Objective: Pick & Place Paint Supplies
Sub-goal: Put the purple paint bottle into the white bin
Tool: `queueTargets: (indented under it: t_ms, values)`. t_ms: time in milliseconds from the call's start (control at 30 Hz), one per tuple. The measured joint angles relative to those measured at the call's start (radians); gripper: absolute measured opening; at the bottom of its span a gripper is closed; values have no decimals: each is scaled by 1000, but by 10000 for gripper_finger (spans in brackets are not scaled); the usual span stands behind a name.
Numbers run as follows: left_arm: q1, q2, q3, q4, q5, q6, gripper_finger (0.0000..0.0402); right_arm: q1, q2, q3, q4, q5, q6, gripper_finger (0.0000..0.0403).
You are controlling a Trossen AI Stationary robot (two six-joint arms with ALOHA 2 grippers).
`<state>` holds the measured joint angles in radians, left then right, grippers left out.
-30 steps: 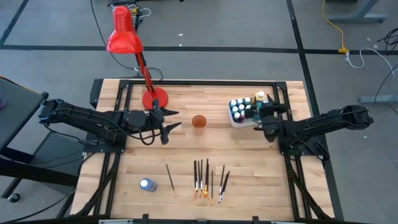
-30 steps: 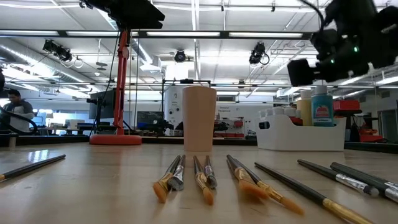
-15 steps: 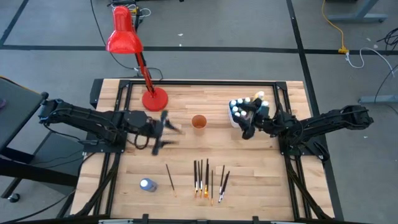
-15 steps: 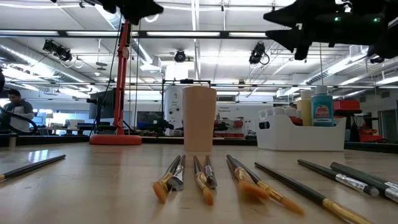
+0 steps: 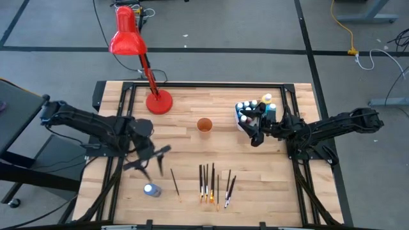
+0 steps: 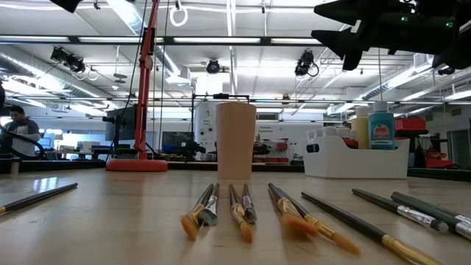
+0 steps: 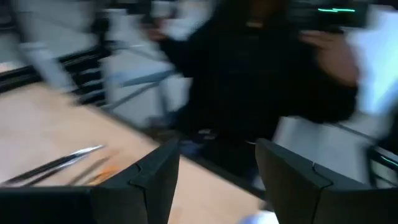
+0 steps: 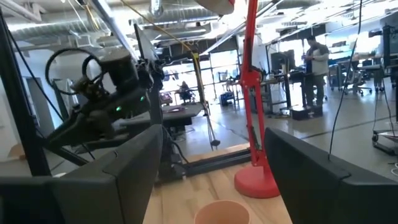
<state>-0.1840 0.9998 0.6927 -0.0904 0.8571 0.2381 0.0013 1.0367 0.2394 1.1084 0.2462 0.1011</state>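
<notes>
Paintbrushes [image 5: 214,182] lie in a loose row on the front part of the tabletop [image 5: 192,153], their orange-yellow ends toward the front edge; in the low view the same brushes [image 6: 243,210] fan out just before the camera. One more thin brush [image 5: 174,182] lies apart from them, toward my left side, and near it a single blue-white paint bottle [image 5: 151,190] lies on the wood. The other paint bottles [image 5: 252,110] stand together in the white tub [image 5: 241,122] at the far right part of the tabletop; in the low view two of them [image 6: 372,126] rise above its rim.

My left pincer [image 5: 153,163] hangs over the tabletop between the lone brush and the left frame, its fingers partly open and holding nothing. My right pincer [image 5: 254,128] is high above the tub, also partly open and with nothing in it.

Between the two pincers stands the small orange cup [image 5: 204,126]. The red lamp [image 5: 131,45] has its base at the far left part of the tabletop. A person [image 6: 18,132] shows in the room behind.
</notes>
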Motion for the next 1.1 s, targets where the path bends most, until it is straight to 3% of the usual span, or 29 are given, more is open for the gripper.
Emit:
queueTargets:
  t_ms: [67,167,433,567,700,867,1100]
  values:
    - [-26,0,-29,-4,43,56,220,0,0,0,3,-1,5,284]
    - [-68,1,-73,29,26,83,220,0,0,0,8,-2,28,284]
    - [-154,1,-262,348,2,34,215,0,0,0,26,-2,49,284]
    - [-183,1,-328,429,-1,36,205,0,0,0,50,-2,58,284]
    - [-206,1,-358,453,-62,65,193,0,0,0,61,-2,61,284]
    - [-234,1,-384,462,-229,89,179,0,0,0,60,-2,75,284]
    - [-255,1,-388,464,-229,93,144,0,0,0,60,-1,76,284]
